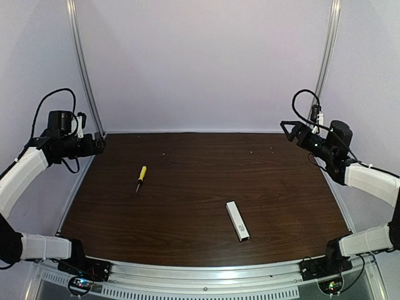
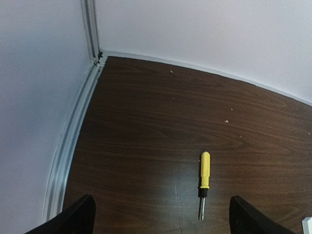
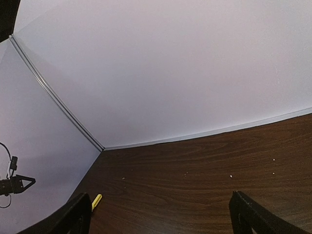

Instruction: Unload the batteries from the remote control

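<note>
The remote control [image 1: 237,221] is a slim white bar lying flat on the dark wooden table [image 1: 200,156], right of centre toward the front; a white corner of it [image 2: 308,225] shows at the edge of the left wrist view. The batteries are not in view. My left gripper [image 1: 100,145] hangs open above the table's far-left corner, far from the remote. My right gripper [image 1: 287,129] hangs open above the far-right corner. In each wrist view the dark fingertips [image 2: 78,218] [image 3: 74,218] stand wide apart with nothing between them.
A yellow-handled screwdriver [image 1: 142,177] lies on the left half of the table, below the left gripper [image 2: 163,219] in its wrist view [image 2: 204,175]; its handle end [image 3: 96,200] shows beside the right gripper [image 3: 163,217]. White walls and metal rails [image 1: 84,69] enclose the table.
</note>
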